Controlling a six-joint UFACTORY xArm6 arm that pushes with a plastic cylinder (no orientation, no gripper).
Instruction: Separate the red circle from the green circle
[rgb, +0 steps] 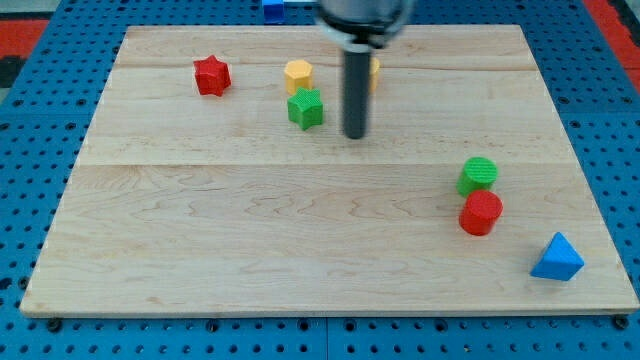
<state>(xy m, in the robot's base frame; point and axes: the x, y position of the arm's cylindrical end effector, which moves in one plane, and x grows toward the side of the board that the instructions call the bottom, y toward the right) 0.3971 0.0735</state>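
The red circle (481, 212) lies at the board's lower right, touching the green circle (478, 175) just above it. My tip (355, 135) is on the board in the upper middle, far to the upper left of both circles. It stands just right of a green star (306, 108).
A yellow hexagon (298, 74) sits above the green star. A red star (211, 75) is at the upper left. A yellow block (374, 72) is partly hidden behind the rod. A blue triangle (557, 258) lies near the lower right corner. A blue block (272, 8) sits beyond the wooden board (250, 240).
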